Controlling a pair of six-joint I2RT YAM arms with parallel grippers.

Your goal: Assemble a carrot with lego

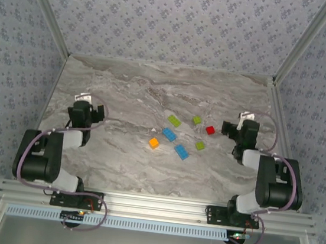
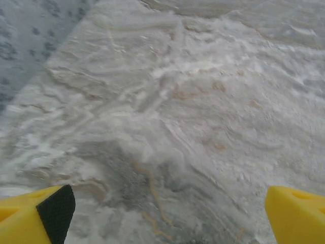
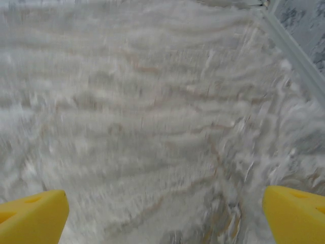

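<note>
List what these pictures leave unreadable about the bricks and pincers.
- Orange brick stud count: too small, top view.
- Left pincer fingers: cut off by bottom edge, left wrist view.
- Right pincer fingers: cut off likewise, right wrist view; table blurred there.

We find no text, brand, number or sign that we can read; the small white tag on the left arm and its twin on the right arm are too small to make out
</note>
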